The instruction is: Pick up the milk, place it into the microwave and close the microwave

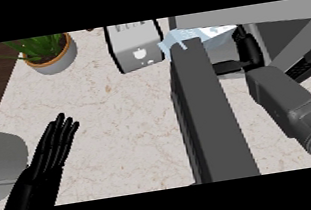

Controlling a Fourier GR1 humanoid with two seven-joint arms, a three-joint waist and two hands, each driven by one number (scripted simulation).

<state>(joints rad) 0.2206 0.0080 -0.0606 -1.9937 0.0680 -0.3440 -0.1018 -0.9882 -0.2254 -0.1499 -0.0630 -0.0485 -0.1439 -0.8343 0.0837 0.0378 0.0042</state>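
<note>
In the head view, a pale marbled worktop [117,128] is seen from steeply above. At the lower left the left hand [50,153] is shown at rest, its fingers straight and held close together, pointing up and away; nothing is held by it. A grey rounded shape at the left edge is cut off and cannot be identified.

A potted plant [50,52] stands at the upper left of the worktop, beside a strip of dark wood. To the right of it a grey toaster [135,47] is placed.

The microwave [249,14] is seen at the upper right, and its door [209,119] is swung open, so that it runs as a long dark slab down the middle of the view. The right half of the worktop is separated from the left by this door.

The milk [193,38] is seen as a pale blue and white carton just behind the top end of the door, at the mouth of the microwave. It is partly covered by the door.

The right forearm reaches up along the right side of the door. The right hand [247,50] is near the milk, but it is dark and mostly hidden, so it cannot be told whether its fingers are spread or closed.
</note>
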